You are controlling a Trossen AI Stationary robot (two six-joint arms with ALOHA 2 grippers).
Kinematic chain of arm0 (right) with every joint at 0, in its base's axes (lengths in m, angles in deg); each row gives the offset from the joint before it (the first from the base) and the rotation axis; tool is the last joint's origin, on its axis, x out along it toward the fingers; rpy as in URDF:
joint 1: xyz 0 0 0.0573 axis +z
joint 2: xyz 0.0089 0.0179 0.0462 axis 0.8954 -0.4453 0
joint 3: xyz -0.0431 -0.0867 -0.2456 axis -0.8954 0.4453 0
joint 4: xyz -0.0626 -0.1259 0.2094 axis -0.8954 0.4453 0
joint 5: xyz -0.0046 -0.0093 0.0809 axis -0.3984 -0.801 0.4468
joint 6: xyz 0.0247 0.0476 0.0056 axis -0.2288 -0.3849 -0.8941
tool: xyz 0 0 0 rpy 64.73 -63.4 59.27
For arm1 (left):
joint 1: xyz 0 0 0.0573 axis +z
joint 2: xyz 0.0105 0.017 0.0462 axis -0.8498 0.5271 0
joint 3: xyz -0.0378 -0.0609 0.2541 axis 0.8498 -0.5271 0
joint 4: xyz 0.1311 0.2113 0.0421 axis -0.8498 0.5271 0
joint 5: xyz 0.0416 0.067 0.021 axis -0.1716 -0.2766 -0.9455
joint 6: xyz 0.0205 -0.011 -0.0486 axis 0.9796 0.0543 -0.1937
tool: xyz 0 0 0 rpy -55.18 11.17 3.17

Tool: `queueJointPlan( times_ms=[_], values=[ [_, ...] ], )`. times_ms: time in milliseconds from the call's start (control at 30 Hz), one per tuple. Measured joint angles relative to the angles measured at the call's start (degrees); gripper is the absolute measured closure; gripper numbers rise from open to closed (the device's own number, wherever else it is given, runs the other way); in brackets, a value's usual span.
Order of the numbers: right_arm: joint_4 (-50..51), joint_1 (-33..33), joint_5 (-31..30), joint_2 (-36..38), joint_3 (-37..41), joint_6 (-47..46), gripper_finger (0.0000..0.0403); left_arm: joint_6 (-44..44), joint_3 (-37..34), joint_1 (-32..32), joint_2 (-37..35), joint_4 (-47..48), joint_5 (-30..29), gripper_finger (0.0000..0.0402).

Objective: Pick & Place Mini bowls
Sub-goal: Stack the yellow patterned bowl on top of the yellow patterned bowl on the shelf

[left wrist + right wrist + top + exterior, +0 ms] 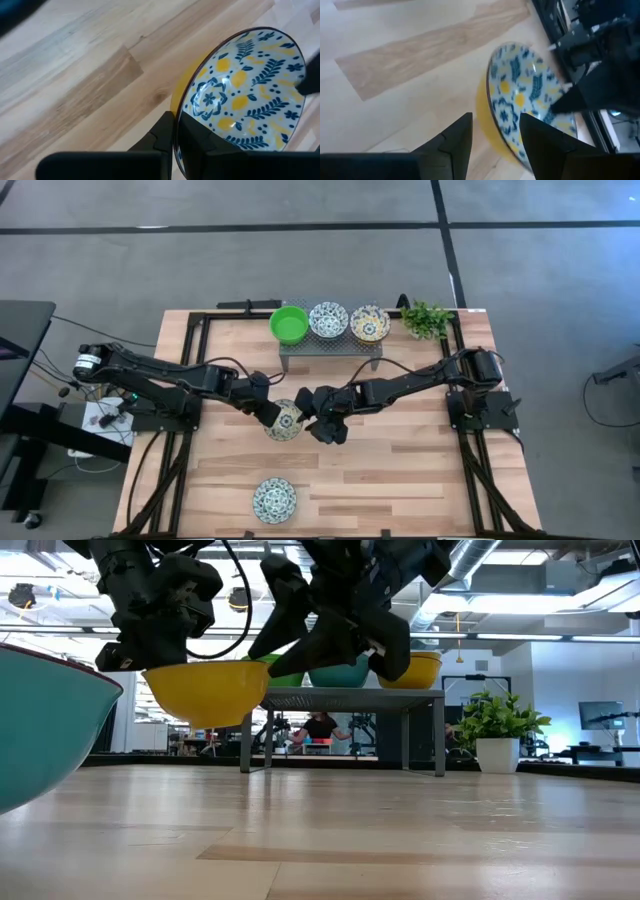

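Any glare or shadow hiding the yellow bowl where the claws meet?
High view: even light, soft shadows only, bowl plain to see. Low view: backlit by ceiling lights, both arms show as dark shapes. Left wrist view: a small glint on the glaze, left claw shut on the rim. Right wrist view: no glare, right claw open astride the rim.

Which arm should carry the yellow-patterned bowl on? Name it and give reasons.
Left, probably. The left gripper already pinches the rim of the yellow-patterned bowl and holds it off the table. The right gripper is open beside it, gripping nothing.
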Motion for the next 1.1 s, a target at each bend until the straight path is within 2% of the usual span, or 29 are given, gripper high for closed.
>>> queueJointPlan(
  times_ms=[367,700,967,1100],
  values=[
    [0.7,-0.5,0.4,0.1,0.0,0.1,0.0253,0.0,0.0,0.1,0.0,-5.2,-0.1,0.0381],
    [1.2,-0.5,0.9,0.1,0.0,4.0,0.0317,0.0,0.0,1.0,0.0,-7.5,0.7,0.0377],
    [2.3,0.0,0.6,-0.1,0.2,3.9,0.0389,0.1,0.0,2.8,-0.2,-14.8,1.0,0.0338],
    [1.8,0.0,0.4,-0.1,0.2,1.8,0.039,0.0,0.0,2.7,-0.2,-16.4,1.2,0.0308]
  ],
)
